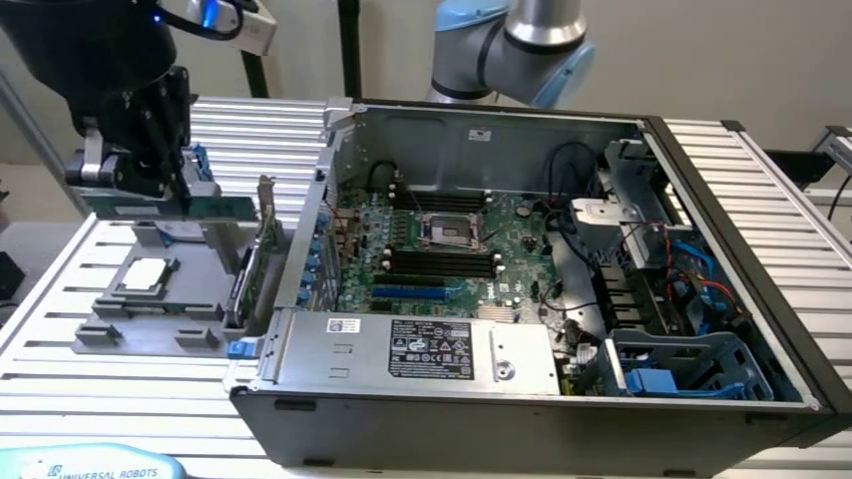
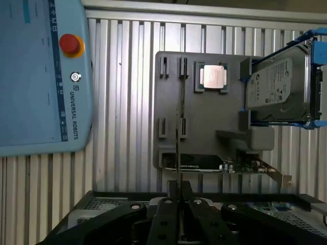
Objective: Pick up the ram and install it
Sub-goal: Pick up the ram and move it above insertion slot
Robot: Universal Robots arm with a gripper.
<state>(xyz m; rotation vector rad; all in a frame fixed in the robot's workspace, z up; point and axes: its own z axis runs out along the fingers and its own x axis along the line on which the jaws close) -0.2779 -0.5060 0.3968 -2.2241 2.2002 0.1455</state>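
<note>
Fingers (image 2: 167, 210) pinch ram (image 1: 207, 208) over grey tray (image 2: 204, 117) holding processor (image 2: 212, 76), drive (image 2: 278, 89), card (image 2: 199, 163)

ram (image 1: 219, 208): green
claw (image 2: 178, 193): black
table (image 2: 122, 102): silver-grey, ribbed in straight stripes
computer case (image 1: 533, 414): dull grey metal with a black-and-white label
motherboard (image 1: 513, 235): green, with black slots and one blue slot
tray (image 2: 168, 107): plain dark grey
control tablet (image 2: 36, 102): pale blue, red button, dark lettering
hard drive (image 2: 278, 89): silver in a blue frame
</note>
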